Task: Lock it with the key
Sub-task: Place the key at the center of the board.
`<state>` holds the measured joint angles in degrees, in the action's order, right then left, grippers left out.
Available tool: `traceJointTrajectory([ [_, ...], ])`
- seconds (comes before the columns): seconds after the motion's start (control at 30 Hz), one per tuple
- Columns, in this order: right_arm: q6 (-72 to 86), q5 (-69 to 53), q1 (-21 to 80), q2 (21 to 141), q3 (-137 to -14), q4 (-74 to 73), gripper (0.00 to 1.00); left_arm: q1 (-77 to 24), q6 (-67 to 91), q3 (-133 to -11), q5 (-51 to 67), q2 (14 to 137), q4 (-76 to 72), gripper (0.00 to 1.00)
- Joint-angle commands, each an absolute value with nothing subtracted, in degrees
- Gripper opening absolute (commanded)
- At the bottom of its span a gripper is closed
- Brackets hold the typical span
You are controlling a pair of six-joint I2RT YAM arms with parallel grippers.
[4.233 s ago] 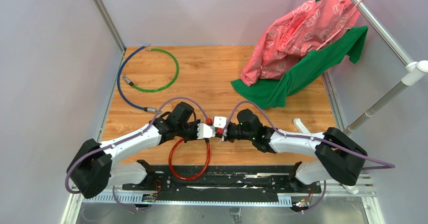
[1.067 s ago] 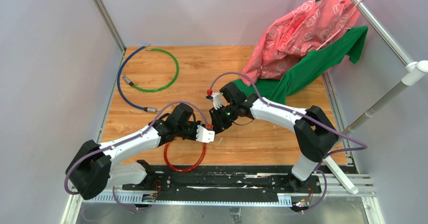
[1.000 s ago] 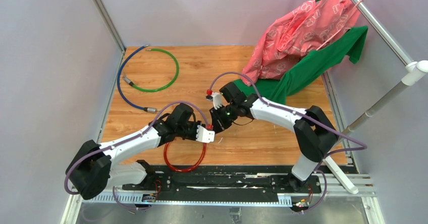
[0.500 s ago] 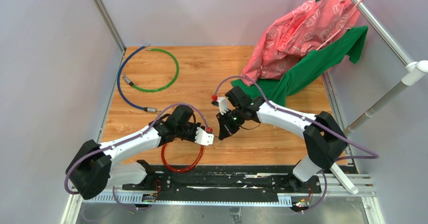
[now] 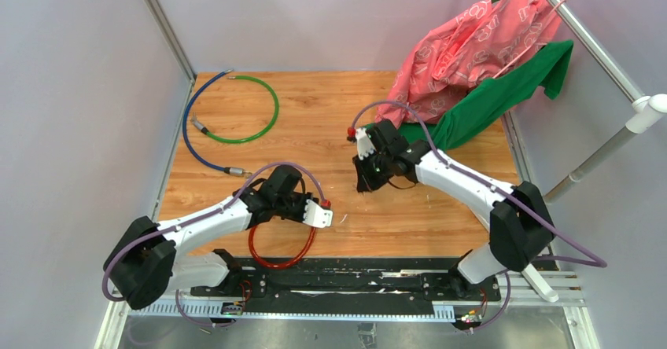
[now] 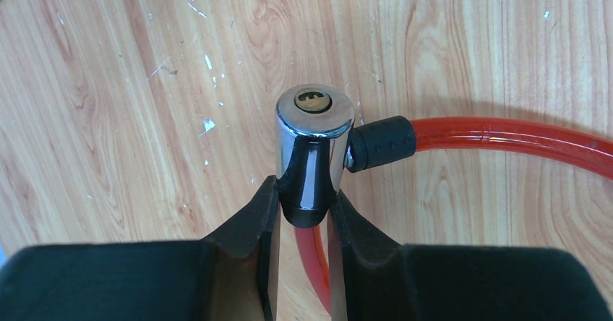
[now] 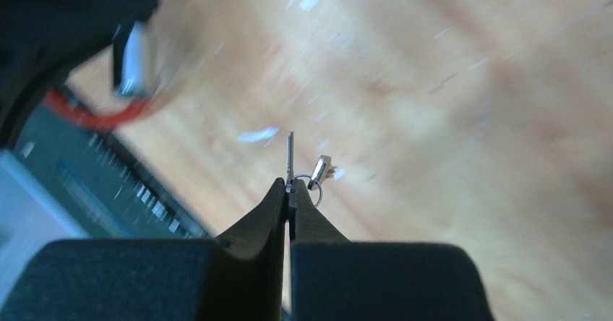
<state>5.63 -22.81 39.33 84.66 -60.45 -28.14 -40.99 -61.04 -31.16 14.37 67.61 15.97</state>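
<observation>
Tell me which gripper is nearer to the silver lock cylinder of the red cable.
Left. The left gripper is clamped on the lock cylinder itself. The right gripper, pinching the key, hangs apart from it, off to the robot's right and farther out.

No legible text, label, brand or number in any view

Pink cloth (image 5: 472, 42) — white printed pattern, too small to read as letters
Chrome lock cylinder (image 6: 313, 144) — plain reflections only, no marking that can be read
Key (image 7: 290, 153) — seen edge-on and tiny, any stamp on it cannot be made out
</observation>
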Motion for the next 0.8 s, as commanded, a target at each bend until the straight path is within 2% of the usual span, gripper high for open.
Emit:
traceJointTrajectory([
  [0.0, 4.4, -5.2, 37.1, 90.8, -68.3, -21.7, 0.0, -40.8, -60.7, -32.3, 14.5, 68.3, 14.8, 0.0],
  [0.1, 2.0, 3.3, 35.2, 98.4, -76.7, -22.3, 0.0, -40.8, -61.0, -33.0, 14.2, 68.3, 15.4, 0.0],
  [0.33, -2.8, 9.0, 33.0, 113.9, -89.3, -27.9, 0.0, -40.8, -60.5, -33.7, 14.3, 67.9, 15.7, 0.0],
  [0.4, -3.0, 8.8, 32.8, 115.9, -91.0, -28.9, 0.08, -40.8, -60.3, -33.7, 14.5, 68.0, 15.8, 0.0],
  [0.5, -3.5, 6.8, 32.7, 117.3, -92.9, -30.8, 0.32, -40.8, -60.1, -34.0, 14.6, 68.0, 15.6, 0.0],
  [0.57, -3.4, 6.7, 32.8, 117.4, -94.0, -31.6, 0.41, -40.8, -60.0, -34.2, 14.5, 68.1, 15.6, 0.0],
  [0.63, -3.0, 6.7, 32.8, 116.8, -94.6, -32.1, 0.49, -40.8, -59.4, -34.7, 14.4, 68.3, 15.6, 0.0],
  [0.77, -2.4, 6.4, 32.8, 112.4, -93.7, -32.4, 0.52, -40.7, -55.0, -37.3, 13.8, 68.3, 15.7, 0.0],
])
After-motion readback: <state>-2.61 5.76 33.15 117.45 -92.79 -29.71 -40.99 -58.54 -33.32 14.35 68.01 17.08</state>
